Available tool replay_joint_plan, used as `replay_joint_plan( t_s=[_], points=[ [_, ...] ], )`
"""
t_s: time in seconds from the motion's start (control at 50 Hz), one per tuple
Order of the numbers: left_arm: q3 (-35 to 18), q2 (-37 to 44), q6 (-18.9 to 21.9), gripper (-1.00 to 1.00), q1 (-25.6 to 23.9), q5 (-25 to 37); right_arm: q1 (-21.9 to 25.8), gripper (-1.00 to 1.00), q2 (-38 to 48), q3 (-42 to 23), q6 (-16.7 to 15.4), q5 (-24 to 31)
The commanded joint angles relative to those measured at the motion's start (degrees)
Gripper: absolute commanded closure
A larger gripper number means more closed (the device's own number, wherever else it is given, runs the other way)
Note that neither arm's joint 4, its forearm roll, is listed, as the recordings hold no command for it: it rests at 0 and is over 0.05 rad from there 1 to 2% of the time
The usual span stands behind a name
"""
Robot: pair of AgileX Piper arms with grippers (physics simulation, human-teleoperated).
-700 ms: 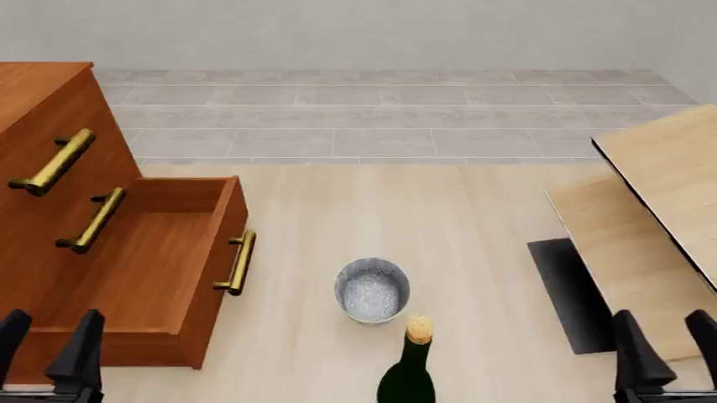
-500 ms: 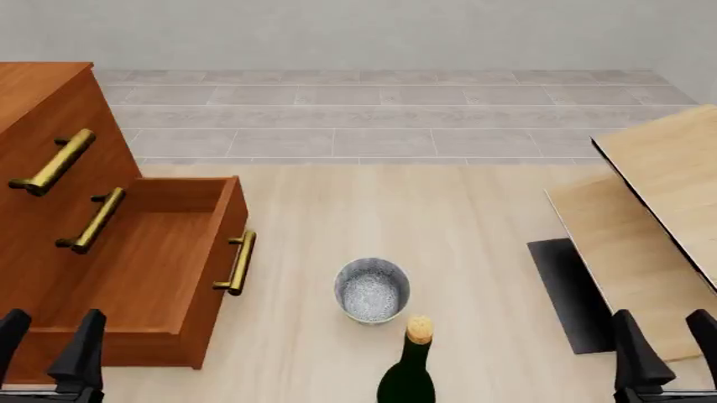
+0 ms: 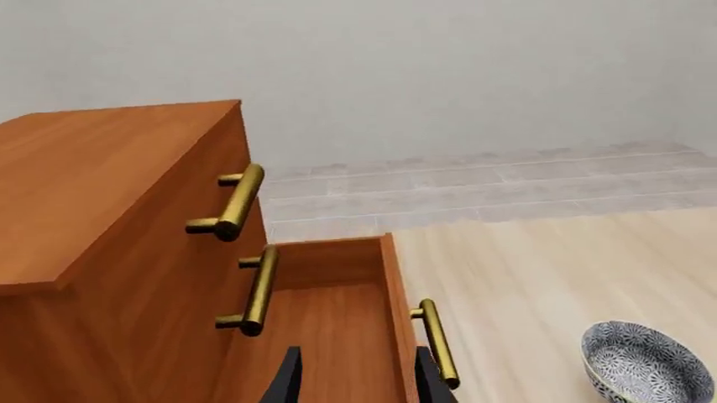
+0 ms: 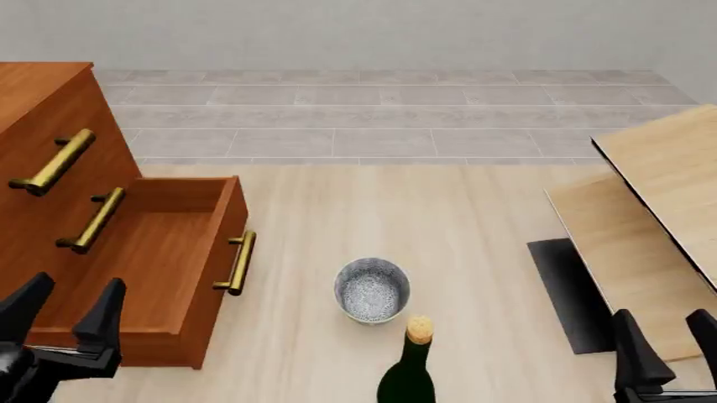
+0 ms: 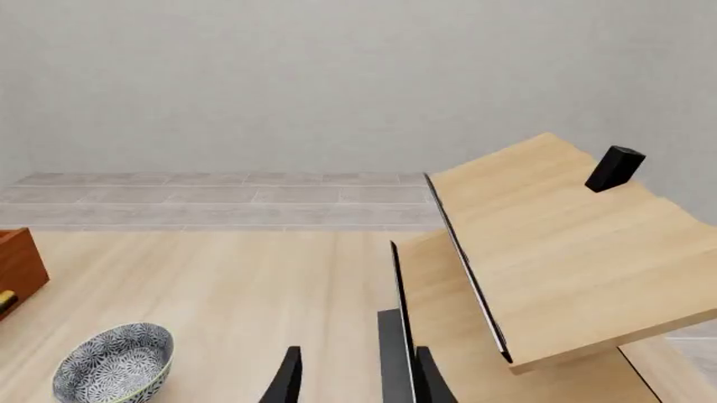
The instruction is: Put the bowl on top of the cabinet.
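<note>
- Both grippers are held with fingers spread apart and nothing between them: the left gripper (image 4: 65, 304) is seen over the near corner of the cabinet's (image 4: 45, 126) pulled-out bottom drawer (image 4: 151, 252), and the right gripper (image 4: 663, 340) is kept far from the cabinet, near the pale table (image 4: 672, 168).
- The bowl (image 4: 372, 290) is seen upright on the table, just beside the open drawer's front.
- A dark bottle (image 4: 409, 369) is placed close to the bowl, on its near side.

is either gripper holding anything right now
No. Both the left gripper and right gripper are open and empty; the bowl sits untouched.
</note>
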Motion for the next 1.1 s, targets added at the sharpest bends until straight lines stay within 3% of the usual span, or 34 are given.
replay_joint_plan(
  t_s=[0.02,0.12,0.42,0.6,1.02,1.1],
  points=[
    [-4.10,13.46,0.98,-1.00,-1.45,-7.78,-0.01,-1.00,0.01,0.00,-0.01,0.00],
    [-6.37,19.18,0.49,-1.00,-3.11,-8.98,-0.01,-1.00,0.02,0.00,0.01,0.00],
    [-11.73,24.24,1.65,-1.00,-9.17,-7.82,0.00,-1.00,0.02,0.00,0.01,0.00],
    [-16.54,29.65,0.00,-1.00,-11.48,-5.07,0.00,-1.00,0.02,0.00,0.00,0.00],
    [-23.27,35.51,1.75,-1.00,-18.39,-0.49,-0.01,-1.00,0.00,0.00,0.00,0.00],
    [-24.87,36.64,0.50,-1.00,-19.00,0.96,0.00,-1.00,0.01,0.00,0.01,0.00]
  ],
)
